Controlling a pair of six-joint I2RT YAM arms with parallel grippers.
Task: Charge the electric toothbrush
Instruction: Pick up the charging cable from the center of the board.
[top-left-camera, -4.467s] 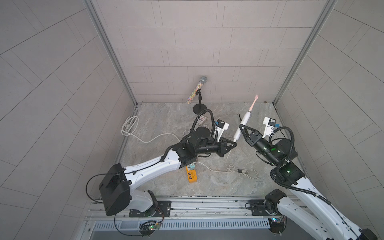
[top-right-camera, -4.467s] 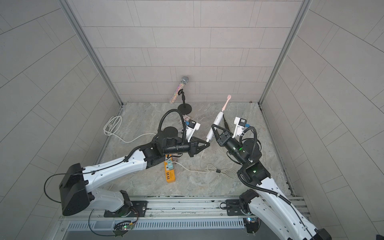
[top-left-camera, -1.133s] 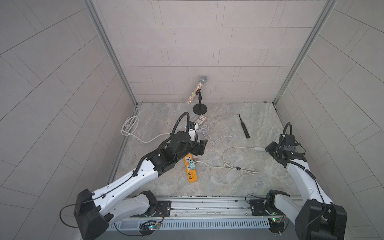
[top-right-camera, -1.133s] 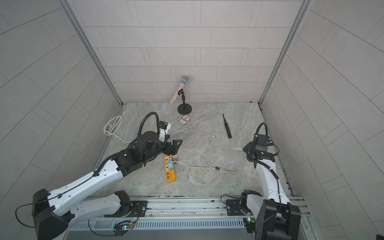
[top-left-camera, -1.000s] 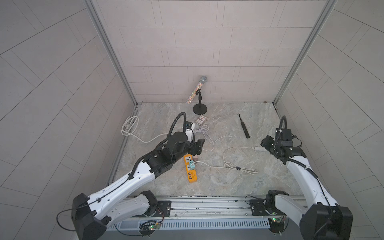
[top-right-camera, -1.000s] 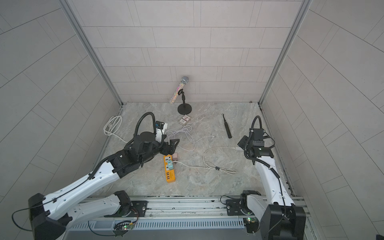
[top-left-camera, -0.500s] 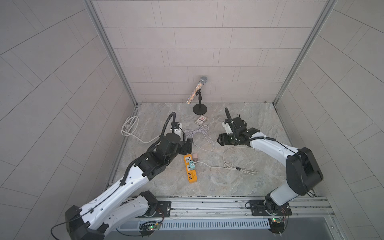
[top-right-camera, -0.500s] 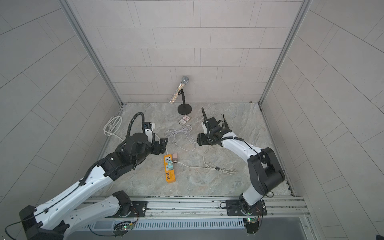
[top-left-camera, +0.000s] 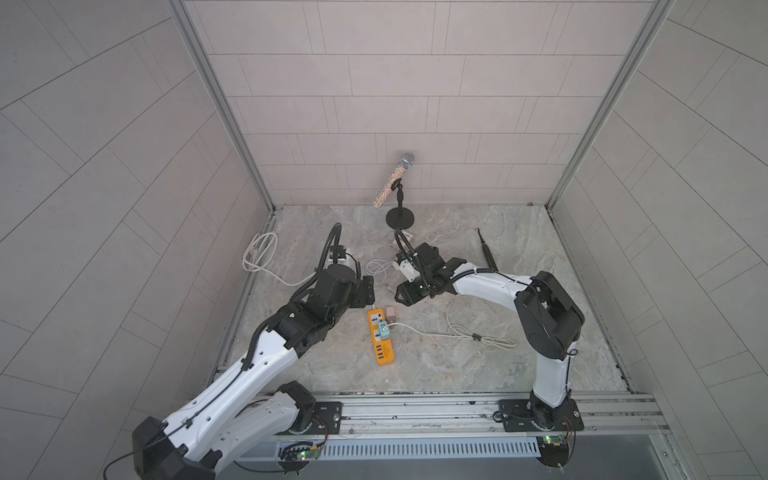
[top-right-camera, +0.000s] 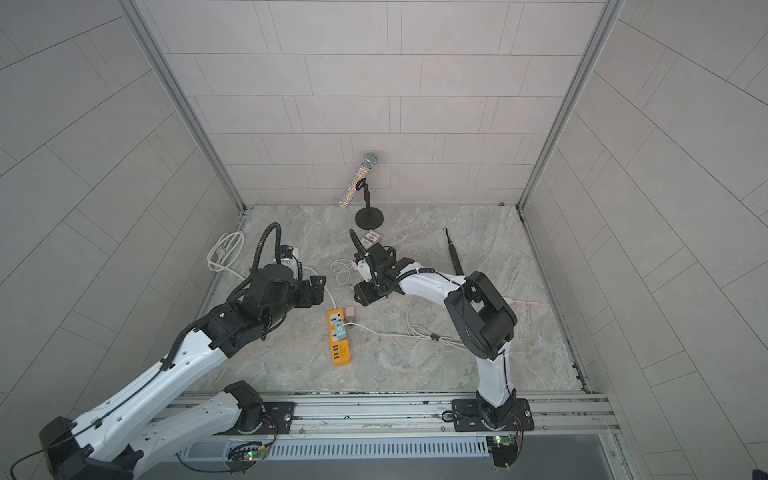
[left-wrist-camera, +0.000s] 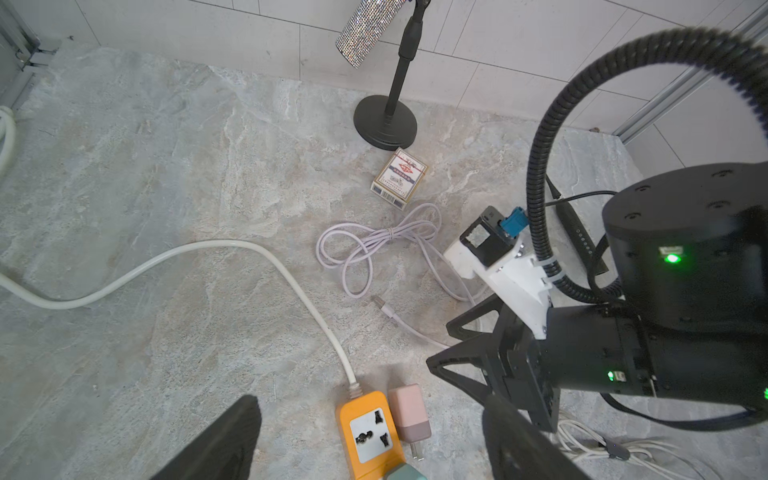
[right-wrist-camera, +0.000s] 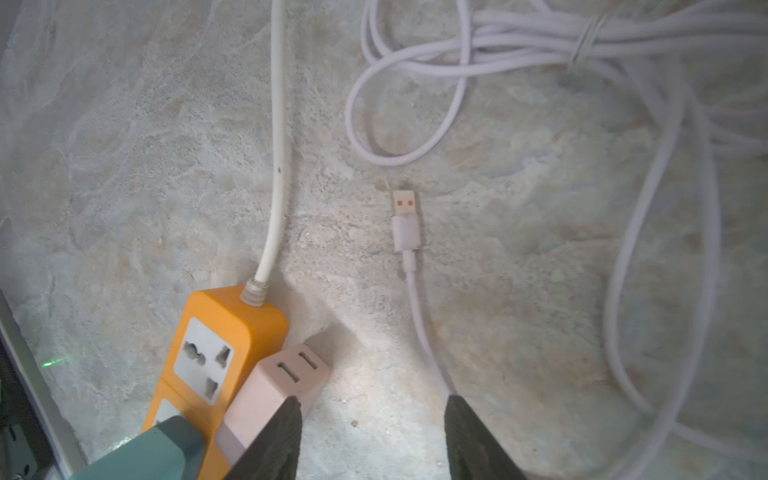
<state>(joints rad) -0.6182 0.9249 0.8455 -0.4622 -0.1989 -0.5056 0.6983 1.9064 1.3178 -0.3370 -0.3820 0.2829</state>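
Teal plug (top-left-camera: 384, 331) seen stuck in orange power strip (top-left-camera: 385, 354). Left gripper (left-wrist-camera: 370, 415) spread, nothing held. Right gripper (right-wrist-camera: 372, 401) spread near USB plug (right-wrist-camera: 404, 216). Toothbrush (top-right-camera: 524, 302) shown in a top view only.

- The tabletop (left-wrist-camera: 166, 166) is matt, mottled grey, possibly stone or a print.
- The power strip (right-wrist-camera: 232, 316) is smooth orange plastic, faintly glossy.
- The pink adapter (right-wrist-camera: 270, 395) is matt plastic.
- The lilac cable (right-wrist-camera: 405, 232) has a smooth rubbery jacket.
- The microphone (left-wrist-camera: 368, 31) has a glittering studded handle; its stand (left-wrist-camera: 384, 122) is matt black.
- The card box (left-wrist-camera: 400, 176) is printed paperboard.
- The right end effector (right-wrist-camera: 371, 399) has matt black, finely textured fingers (right-wrist-camera: 270, 440).
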